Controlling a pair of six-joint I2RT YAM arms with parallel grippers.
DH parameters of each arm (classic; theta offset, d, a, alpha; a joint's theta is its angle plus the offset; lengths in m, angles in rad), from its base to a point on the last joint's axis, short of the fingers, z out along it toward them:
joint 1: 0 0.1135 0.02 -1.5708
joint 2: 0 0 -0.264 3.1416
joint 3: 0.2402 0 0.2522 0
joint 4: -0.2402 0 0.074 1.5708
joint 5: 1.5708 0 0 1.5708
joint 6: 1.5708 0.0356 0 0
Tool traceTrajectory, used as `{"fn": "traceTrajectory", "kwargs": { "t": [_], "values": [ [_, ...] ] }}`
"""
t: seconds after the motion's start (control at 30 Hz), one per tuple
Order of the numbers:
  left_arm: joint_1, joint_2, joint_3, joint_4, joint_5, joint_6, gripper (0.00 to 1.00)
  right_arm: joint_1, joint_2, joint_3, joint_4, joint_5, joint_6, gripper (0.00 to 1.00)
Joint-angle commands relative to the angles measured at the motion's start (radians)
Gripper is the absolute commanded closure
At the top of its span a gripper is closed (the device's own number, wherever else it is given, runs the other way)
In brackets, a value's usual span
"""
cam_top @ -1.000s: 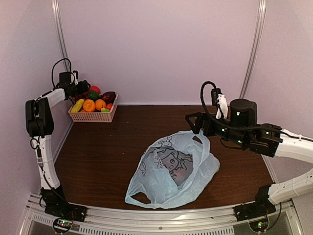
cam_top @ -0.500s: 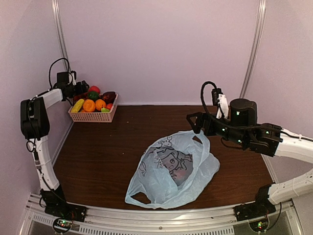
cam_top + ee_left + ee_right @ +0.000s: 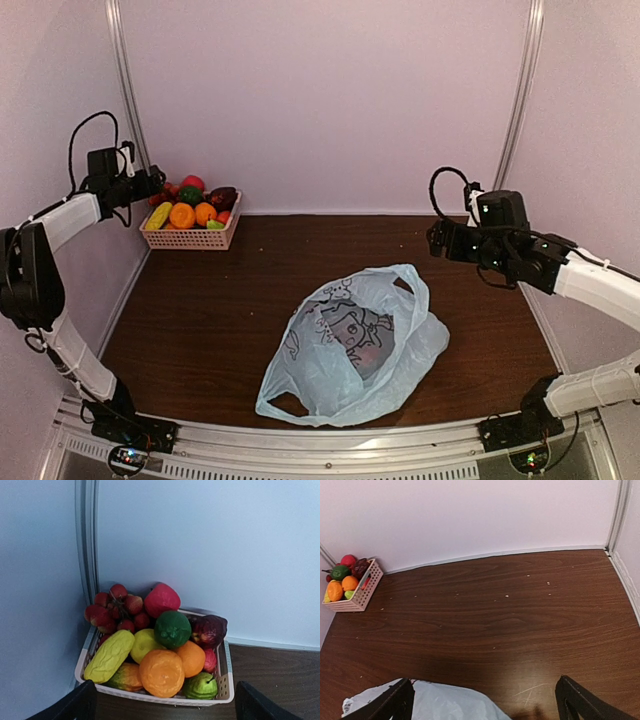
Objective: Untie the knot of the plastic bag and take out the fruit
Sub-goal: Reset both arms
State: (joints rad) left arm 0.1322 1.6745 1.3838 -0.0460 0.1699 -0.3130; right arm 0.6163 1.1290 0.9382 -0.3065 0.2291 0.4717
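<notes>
nearest, toward the front edge of the counter (image 3: 200, 330), the plastic bag (image 3: 330, 370) is found lying slack and crumpled, with its printed side up. through the thin film no piece of fruit (image 3: 366, 358) can be made out; whether any is inside cannot be told. a handle loop (image 3: 285, 403) is seen at the near corner and another at the far corner, but the knot cannot be made out. the film is judged to be very light, soft, slippery and easily torn, so it is best pinched at a handle loop or at the rim of the mouth. any fruit, judged light and hard, is better taken across its middle. farther back, the right jaws are held above the counter, near the far right side of the bag, spread wide with nothing between them. farthest, in the left back corner, the basket (image 3: 190, 239) is filled with fruit (image 3: 161, 672), and the left jaws are held before it, also wide apart and empty.
</notes>
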Motion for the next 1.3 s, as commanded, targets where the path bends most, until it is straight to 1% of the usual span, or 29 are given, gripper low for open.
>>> {"fn": "traceTrajectory", "kwargs": {
  "t": [0.0,0.07,0.17,0.3,0.43,0.6,0.7,0.87,1.0,1.1,1.27],
  "values": [
    [0.033,-0.105,-0.117,-0.021,0.011,0.047,0.03,-0.156,-0.024,-0.059,-0.028,-0.036,-0.076,0.01],
    [0.068,-0.150,-0.160,-0.070,0.035,0.041,0.03,-0.233,-0.045,-0.081,-0.017,-0.061,-0.100,0.01],
    [0.091,-0.258,-0.258,-0.105,0.004,0.058,0.02,-0.333,-0.089,-0.098,-0.011,-0.092,-0.129,0.01],
    [0.093,-0.449,-0.359,-0.141,-0.040,0.077,0.03,-0.413,-0.172,-0.113,-0.008,-0.105,-0.182,0.01],
    [0.092,-0.628,-0.419,-0.179,-0.031,0.069,0.03,-0.428,-0.271,-0.142,0.018,-0.063,-0.225,0.01],
    [0.092,-0.822,-0.419,-0.234,0.005,0.070,0.02,-0.431,-0.414,-0.212,0.080,-0.043,-0.281,0.01],
    [0.093,-0.927,-0.426,-0.271,0.031,0.095,0.02,-0.431,-0.499,-0.260,0.117,-0.047,-0.305,0.01],
    [0.092,-1.051,-0.535,-0.287,0.050,0.089,0.03,-0.432,-0.601,-0.338,0.149,-0.038,-0.317,0.01],
    [0.093,-1.119,-0.637,-0.299,0.012,0.050,0.03,-0.431,-0.665,-0.397,0.191,-0.030,-0.306,0.01],
    [0.093,-1.145,-0.695,-0.295,0.014,0.037,0.03,-0.432,-0.685,-0.412,0.197,-0.015,-0.305,0.01],
    [0.093,-1.143,-0.726,-0.283,0.025,0.026,0.03,-0.431,-0.681,-0.411,0.193,-0.011,-0.305,0.01]
  ]
}}
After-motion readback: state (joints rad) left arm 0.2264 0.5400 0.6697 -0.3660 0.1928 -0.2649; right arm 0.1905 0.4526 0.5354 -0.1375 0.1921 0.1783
